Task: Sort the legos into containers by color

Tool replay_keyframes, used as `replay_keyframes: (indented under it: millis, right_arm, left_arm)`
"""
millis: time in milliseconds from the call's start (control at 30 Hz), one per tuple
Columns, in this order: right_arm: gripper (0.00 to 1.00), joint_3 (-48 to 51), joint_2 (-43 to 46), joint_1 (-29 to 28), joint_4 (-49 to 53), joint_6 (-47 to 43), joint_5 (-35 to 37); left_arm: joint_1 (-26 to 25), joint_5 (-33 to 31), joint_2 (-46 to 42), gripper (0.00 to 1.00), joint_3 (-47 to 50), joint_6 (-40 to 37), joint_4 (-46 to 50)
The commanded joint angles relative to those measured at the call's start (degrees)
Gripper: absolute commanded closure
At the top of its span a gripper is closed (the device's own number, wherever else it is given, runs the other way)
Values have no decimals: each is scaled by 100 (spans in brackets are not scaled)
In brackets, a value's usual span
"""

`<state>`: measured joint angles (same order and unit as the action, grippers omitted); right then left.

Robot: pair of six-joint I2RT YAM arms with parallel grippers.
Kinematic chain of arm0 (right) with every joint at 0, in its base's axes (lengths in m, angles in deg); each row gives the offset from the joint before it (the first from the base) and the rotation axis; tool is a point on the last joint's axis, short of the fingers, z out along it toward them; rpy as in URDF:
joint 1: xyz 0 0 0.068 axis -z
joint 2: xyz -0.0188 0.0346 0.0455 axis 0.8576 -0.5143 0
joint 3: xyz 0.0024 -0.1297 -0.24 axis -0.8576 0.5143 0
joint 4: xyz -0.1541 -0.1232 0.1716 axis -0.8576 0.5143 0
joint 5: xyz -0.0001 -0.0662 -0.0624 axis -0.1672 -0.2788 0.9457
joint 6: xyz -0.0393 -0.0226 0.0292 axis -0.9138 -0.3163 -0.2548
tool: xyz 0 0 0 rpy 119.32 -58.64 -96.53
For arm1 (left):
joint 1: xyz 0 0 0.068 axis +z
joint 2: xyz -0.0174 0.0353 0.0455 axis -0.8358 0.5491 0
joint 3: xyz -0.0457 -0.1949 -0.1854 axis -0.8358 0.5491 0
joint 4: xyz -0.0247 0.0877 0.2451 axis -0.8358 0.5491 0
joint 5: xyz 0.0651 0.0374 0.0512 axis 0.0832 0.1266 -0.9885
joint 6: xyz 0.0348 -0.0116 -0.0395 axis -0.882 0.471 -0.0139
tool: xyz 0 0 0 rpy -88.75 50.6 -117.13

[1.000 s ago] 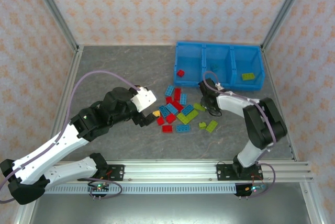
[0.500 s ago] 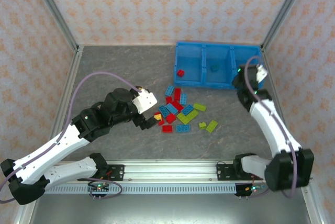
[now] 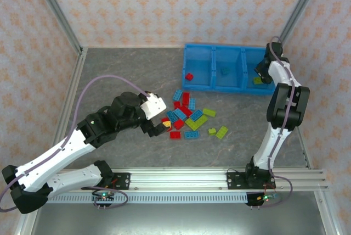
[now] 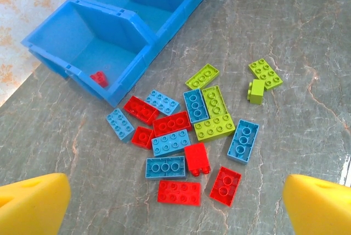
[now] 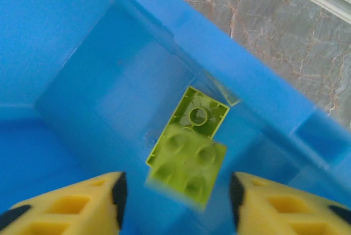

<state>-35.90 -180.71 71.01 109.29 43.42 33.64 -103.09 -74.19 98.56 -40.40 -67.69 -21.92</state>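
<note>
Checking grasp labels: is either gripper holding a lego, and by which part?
Nothing is held. The left gripper is open above the loose legos; the right gripper stands open around a blurred lime green lego, not touching it, over the bin.

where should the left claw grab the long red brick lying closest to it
Pinch the long red brick across its narrow width, on the two long sides, coming straight down. It lies flat, studs up. Its right end is crowded by a shorter red brick, and the blue brick behind leaves only a slim gap.
</note>
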Motion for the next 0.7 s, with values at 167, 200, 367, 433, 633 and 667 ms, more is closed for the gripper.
replay_keyframes:
  millis: [167, 200, 367, 433, 633, 667]
  right_arm:
    - [37, 570, 1344, -47, 297, 212, -502]
    - [37, 867, 1619, -61, 255, 302, -672]
    - [33, 2326, 3345, -339, 184, 482, -1165]
    - [30, 2768, 4048, -600, 216, 434, -1365]
    - [26, 3195, 5316, -2027, 1190, 197, -1589]
    - [26, 3235, 5381, -2315, 1313, 204, -1687]
  left_arm:
    - [16, -506, 406, 0, -171, 435, -147]
    - [16, -869, 539, 0, -232, 770, -210]
    - [161, -1374, 1551, 0, -1044, 2758, 260]
    - [306, -1038, 2037, 0, -1369, 3459, 499]
    - [618, -768, 3529, 4, -1887, 4831, 597]
    - [669, -770, 3782, 6, -1994, 4970, 586]
